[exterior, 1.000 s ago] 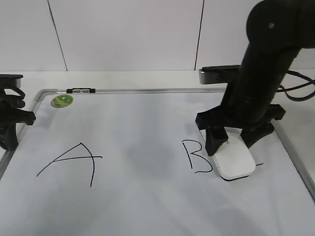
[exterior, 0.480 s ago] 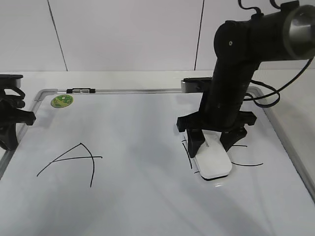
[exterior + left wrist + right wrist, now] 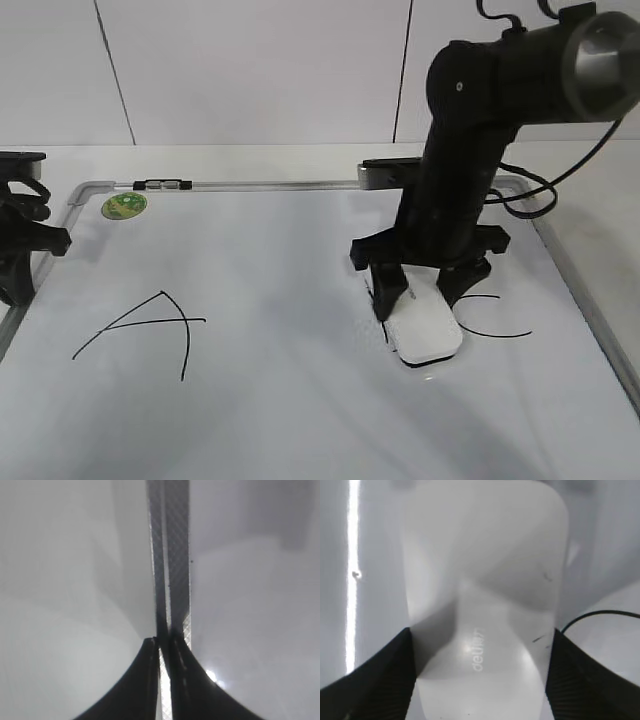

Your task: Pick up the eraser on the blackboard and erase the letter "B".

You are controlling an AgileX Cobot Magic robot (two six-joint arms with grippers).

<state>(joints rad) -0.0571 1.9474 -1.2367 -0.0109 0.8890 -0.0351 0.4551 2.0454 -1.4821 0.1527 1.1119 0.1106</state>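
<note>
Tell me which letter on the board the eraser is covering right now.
The middle letter "B", almost hidden under the eraser held by the right gripper. The A at left and C at right lie uncovered.

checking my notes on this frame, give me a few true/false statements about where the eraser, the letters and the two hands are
1. The right hand grips the eraser from both sides. True.
2. The eraser lies over the letter A. False: it sits far to the right of the A, where a bit of a black stroke shows at its left edge.
3. The green sticker is in the far left corner of the blackboard. True.
4. The left hand is pressing on the eraser. False: it is at the board's left edge, far from it.
5. A curved black line shows just right of the eraser. True.
</note>
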